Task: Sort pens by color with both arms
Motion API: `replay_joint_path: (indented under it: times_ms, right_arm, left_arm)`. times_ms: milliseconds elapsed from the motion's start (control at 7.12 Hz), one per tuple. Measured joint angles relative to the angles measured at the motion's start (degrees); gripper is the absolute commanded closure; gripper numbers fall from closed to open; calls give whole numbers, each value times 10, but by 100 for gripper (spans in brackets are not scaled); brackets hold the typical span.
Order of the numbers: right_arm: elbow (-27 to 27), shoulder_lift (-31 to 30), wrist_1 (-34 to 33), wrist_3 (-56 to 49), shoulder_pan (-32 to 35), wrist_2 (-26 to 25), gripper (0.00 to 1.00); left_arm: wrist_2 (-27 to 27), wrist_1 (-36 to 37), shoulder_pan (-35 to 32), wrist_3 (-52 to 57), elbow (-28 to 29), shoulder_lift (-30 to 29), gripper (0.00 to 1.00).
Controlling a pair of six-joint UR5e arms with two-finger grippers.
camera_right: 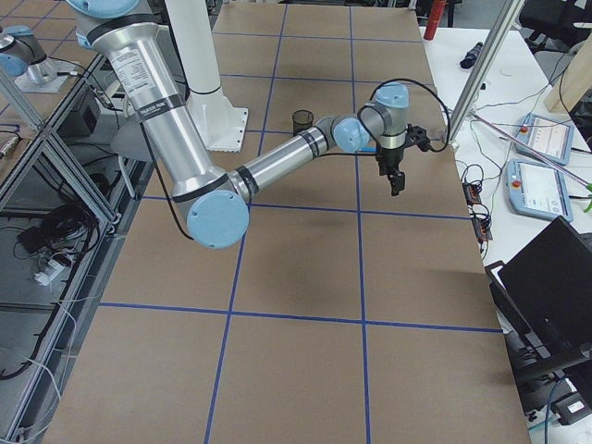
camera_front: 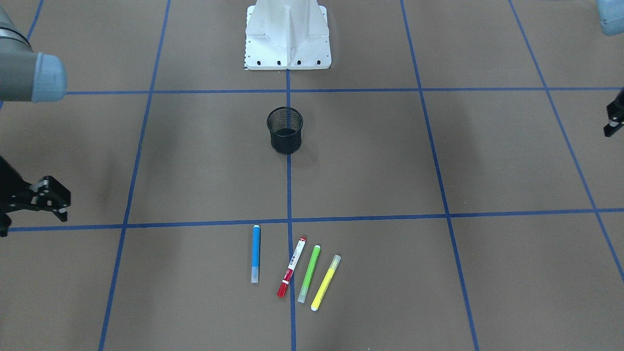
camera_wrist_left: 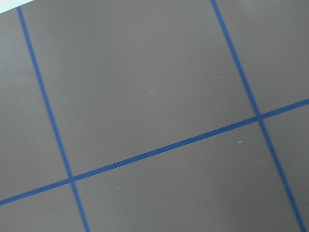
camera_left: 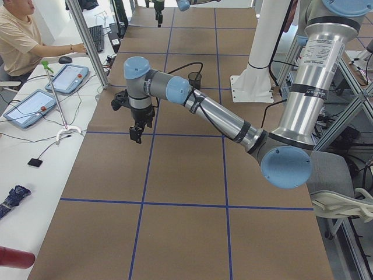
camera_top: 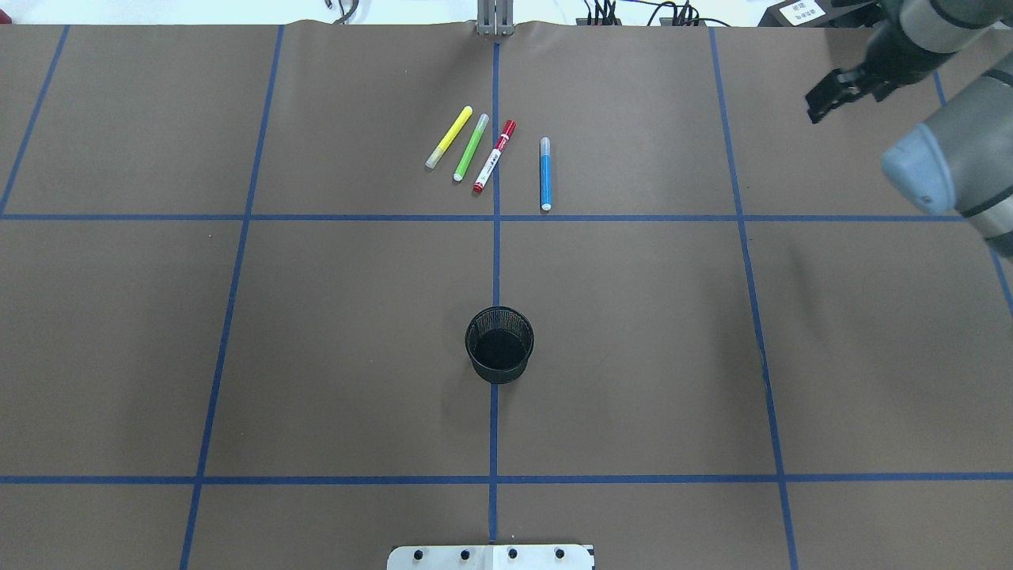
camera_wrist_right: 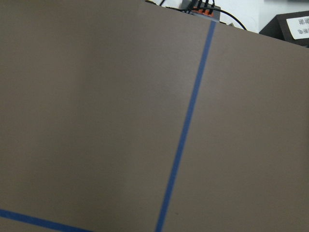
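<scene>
Four pens lie side by side on the brown table: a blue one (camera_front: 255,253) (camera_top: 545,174), a white one with a red cap (camera_front: 291,267) (camera_top: 495,156), a lime green one (camera_front: 309,274) (camera_top: 470,147) and a yellow one (camera_front: 325,282) (camera_top: 449,137). My right gripper (camera_front: 66,204) (camera_top: 827,99) (camera_right: 398,185) hovers far to the side of them, open and holding nothing. My left gripper (camera_front: 613,124) (camera_left: 136,135) hangs over the opposite side, cut off by the frame edge, so I cannot tell whether it is open or closed, but it too is empty. Both wrist views show bare table and blue tape, the right one also some cables and a black box past the table edge.
A black mesh cup (camera_front: 285,130) (camera_top: 498,346) stands upright on the centre line between the pens and the white base plate (camera_front: 287,48). Blue tape lines grid the table. A person (camera_left: 17,41) sits at a side desk with tablets (camera_left: 73,79) beyond the pens' edge.
</scene>
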Motion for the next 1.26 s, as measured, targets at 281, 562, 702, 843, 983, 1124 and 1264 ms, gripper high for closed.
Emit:
replay_joint_path:
  times_ms: [281, 562, 702, 843, 983, 1124, 1264]
  right_arm:
    - [3, -85, 0, -130, 77, 51, 1]
    - [2, -150, -15, -211, 145, 70, 1]
    - [3, -169, -35, -224, 175, 75, 1]
    - [6, -179, -53, -228, 199, 80, 1]
    - [10, -185, -64, -229, 213, 86, 1]
    - [13, -189, -68, -228, 219, 90, 1]
    - [15, -191, -70, -226, 221, 91, 1]
  left_arm:
    - [0, 5, -65, 57, 48, 14, 0]
    - [0, 6, -109, 79, 80, 40, 0]
    - [-3, -15, -117, 85, 84, 72, 0]
    - [-4, -42, -120, 76, 87, 99, 0]
    - [-4, -56, -120, 45, 85, 117, 0]
    - [-8, -62, -120, 16, 80, 130, 0]
    - [-15, -64, -120, 2, 77, 136, 0]
